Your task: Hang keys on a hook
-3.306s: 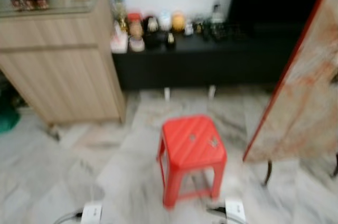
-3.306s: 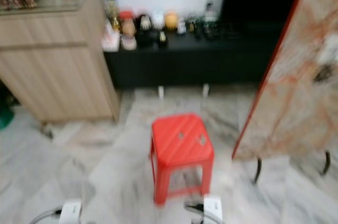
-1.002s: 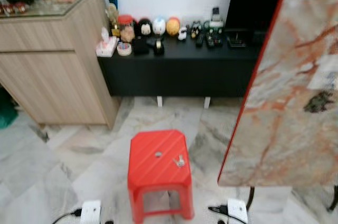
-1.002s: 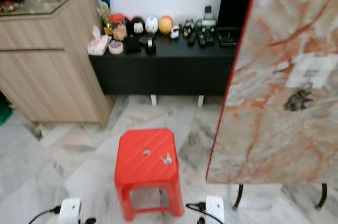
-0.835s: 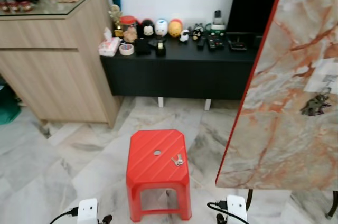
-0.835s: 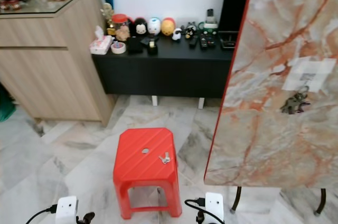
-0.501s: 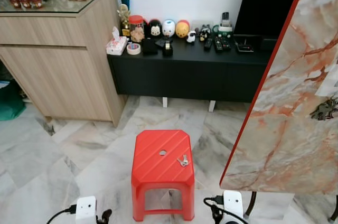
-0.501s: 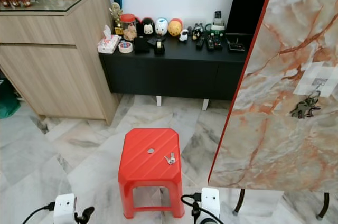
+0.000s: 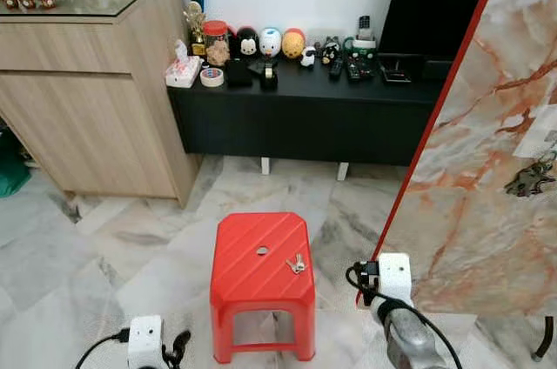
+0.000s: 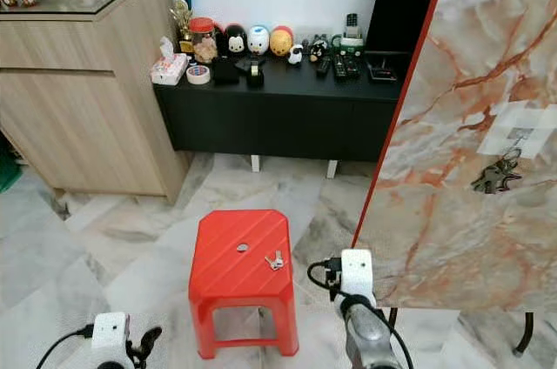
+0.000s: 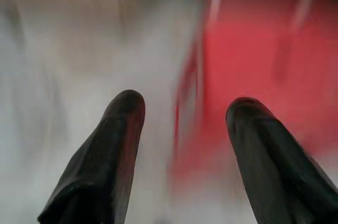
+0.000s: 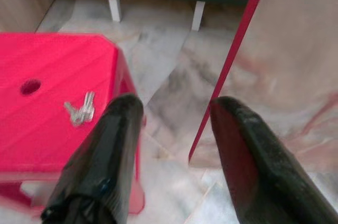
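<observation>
A small bunch of silver keys (image 9: 297,263) lies on top of a red plastic stool (image 9: 259,286), near its right side. My right gripper (image 12: 175,105) is open and empty, low beside the stool's right edge, with the keys (image 12: 80,111) ahead of one finger. To the right a marble-patterned board (image 10: 452,212) with a red rim leans upright. A white patch with a hook (image 10: 520,136) on it carries a dark bunch of keys (image 10: 492,175). My left gripper (image 11: 186,102) is open near the stool's left side; that view is blurred.
A low black cabinet (image 9: 305,117) with figurines and remotes stands against the back wall. A tall wooden cabinet (image 9: 87,99) fills the back left. The floor is grey marble tile (image 9: 104,247). The board's thin black legs (image 10: 520,334) stand at the right.
My right arm has risen into the eye views beside the stool's right edge. The left wrist shows slightly higher at the bottom left. The camera has shifted slightly.
</observation>
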Available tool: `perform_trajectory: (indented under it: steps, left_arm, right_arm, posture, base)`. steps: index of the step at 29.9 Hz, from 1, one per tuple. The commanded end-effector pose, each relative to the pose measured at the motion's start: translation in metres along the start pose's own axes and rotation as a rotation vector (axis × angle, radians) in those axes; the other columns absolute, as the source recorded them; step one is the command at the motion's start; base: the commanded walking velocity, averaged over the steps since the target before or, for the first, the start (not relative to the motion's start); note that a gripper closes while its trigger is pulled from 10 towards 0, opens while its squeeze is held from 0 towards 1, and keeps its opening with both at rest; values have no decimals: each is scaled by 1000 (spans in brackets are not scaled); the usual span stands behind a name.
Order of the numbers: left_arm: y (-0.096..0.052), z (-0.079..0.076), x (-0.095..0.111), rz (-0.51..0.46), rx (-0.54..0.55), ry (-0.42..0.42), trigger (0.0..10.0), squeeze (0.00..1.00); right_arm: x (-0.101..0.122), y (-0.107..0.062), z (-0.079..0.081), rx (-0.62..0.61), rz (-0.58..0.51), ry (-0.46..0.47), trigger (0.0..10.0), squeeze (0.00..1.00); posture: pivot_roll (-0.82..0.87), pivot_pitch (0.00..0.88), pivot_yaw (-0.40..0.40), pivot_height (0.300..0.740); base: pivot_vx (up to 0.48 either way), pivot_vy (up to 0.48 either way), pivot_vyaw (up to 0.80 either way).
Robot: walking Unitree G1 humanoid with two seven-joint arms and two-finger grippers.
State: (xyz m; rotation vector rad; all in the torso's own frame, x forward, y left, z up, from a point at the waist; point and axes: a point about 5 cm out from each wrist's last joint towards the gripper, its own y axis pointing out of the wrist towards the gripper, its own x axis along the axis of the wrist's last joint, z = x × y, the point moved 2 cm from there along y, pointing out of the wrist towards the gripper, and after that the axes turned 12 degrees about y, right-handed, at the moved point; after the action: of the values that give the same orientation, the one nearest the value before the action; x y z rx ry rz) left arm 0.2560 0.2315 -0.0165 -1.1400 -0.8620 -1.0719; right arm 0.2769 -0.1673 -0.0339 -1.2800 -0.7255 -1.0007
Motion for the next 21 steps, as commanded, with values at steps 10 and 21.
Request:
perform_trajectory:
  steps: [10, 21]
  left_arm:
    - [-18, -2, 42, -228, -19, 2, 10000, 0]
    - [-30, 6, 59, -245, -22, -1, 10000, 0]
  right_arm:
    - [-5, -27, -23, -27, -136, -47, 10000, 0]
    - [54, -42, -18, -71, -432, -47, 10000, 0]
  posture:
    - [52, 0, -43, 728]
    - [48, 0, -28, 728]
  base:
    - [0, 0, 0]
    - [0, 0, 0]
